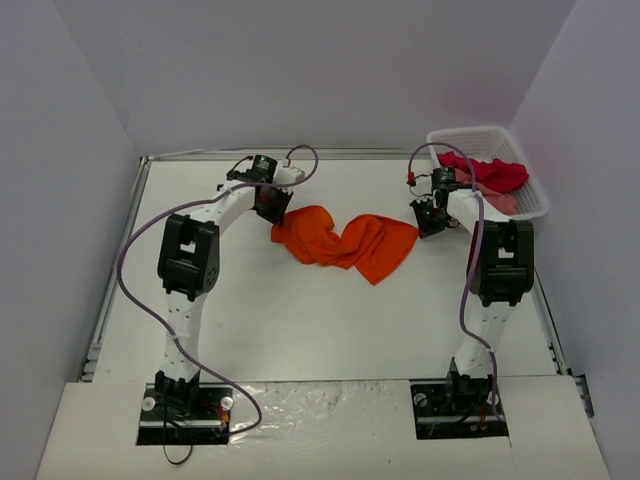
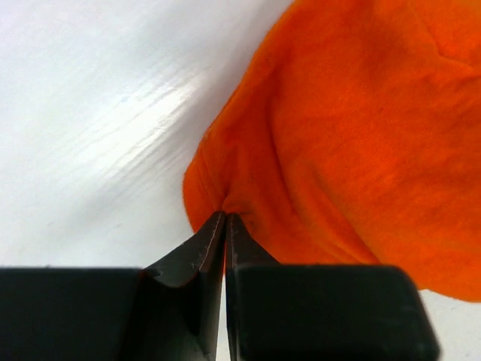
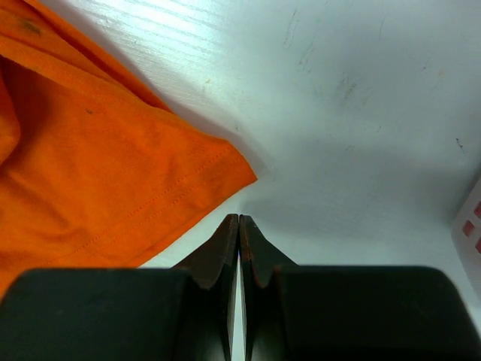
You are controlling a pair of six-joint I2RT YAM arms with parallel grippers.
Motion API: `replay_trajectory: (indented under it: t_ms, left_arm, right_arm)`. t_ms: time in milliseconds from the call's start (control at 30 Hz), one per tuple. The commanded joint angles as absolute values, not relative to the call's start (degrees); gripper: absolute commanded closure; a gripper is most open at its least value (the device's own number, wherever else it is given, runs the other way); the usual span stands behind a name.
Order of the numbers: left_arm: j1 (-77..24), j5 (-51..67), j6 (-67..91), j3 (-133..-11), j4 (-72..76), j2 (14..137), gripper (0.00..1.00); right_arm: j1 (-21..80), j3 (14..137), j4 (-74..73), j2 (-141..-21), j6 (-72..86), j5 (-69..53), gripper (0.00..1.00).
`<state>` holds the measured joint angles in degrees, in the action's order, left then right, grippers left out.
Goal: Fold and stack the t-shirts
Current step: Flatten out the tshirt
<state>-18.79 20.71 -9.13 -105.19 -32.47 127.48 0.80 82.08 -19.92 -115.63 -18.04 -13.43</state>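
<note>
orange shirt (image 1: 345, 242) lies crumpled mid table (image 1: 300, 320) | left gripper (image 2: 225, 219) fully closed, pinching the shirt's left edge (cloth puckers at the tips) | right gripper (image 3: 239, 219) fully closed, holding nothing, tips just beside the shirt's right corner

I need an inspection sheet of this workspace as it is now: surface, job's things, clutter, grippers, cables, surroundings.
Surface: white table, faint scuffs.
Job's things: orange t-shirt crumpled between the arms; red t-shirt and pink t-shirt in the basket.
Clutter: nothing seen.
Grippers: left gripper shut on the orange t-shirt's edge; right gripper shut, empty, beside its hem corner.
Cables: purple cables loop along both arms.
Surroundings: plain walls on three sides; basket at the far right corner.
</note>
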Motion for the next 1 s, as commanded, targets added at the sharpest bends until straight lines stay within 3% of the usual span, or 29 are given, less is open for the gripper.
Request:
replay_trajectory:
  t_ms: [0,200,233,333,367,967]
  left_arm:
    - [-19.25,15.04,-10.89,-107.14,-32.34,119.8,0.98]
    - [-19.34,12.83,-11.6,-109.16,-35.06,118.04,0.98]
    - [-19.42,12.83,-11.51,-109.16,-35.16,118.04,0.98]
    - [-19.51,12.75,-11.43,-108.72,-35.16,118.3,0.98]
    - [-19.6,12.92,-11.25,-108.55,-34.98,118.3,0.98]
    - [-20.48,12.92,-11.69,-106.88,-34.1,118.74,0.98]
  right_arm:
    - [1.05,84.81,-20.83,-110.66,-18.11,-11.43,1.0]
    - [1.05,86.84,-21.53,-110.74,-17.32,-10.81,1.0]
    - [0.97,86.84,-21.62,-111.09,-17.14,-10.9,0.88]
    - [0.79,86.75,-21.8,-112.76,-16.17,-12.55,0.76]
    - [0.44,86.75,-21.8,-113.63,-16.0,-13.44,0.67]
    - [0.26,88.15,-22.32,-119.71,-15.03,-20.04,0.63]
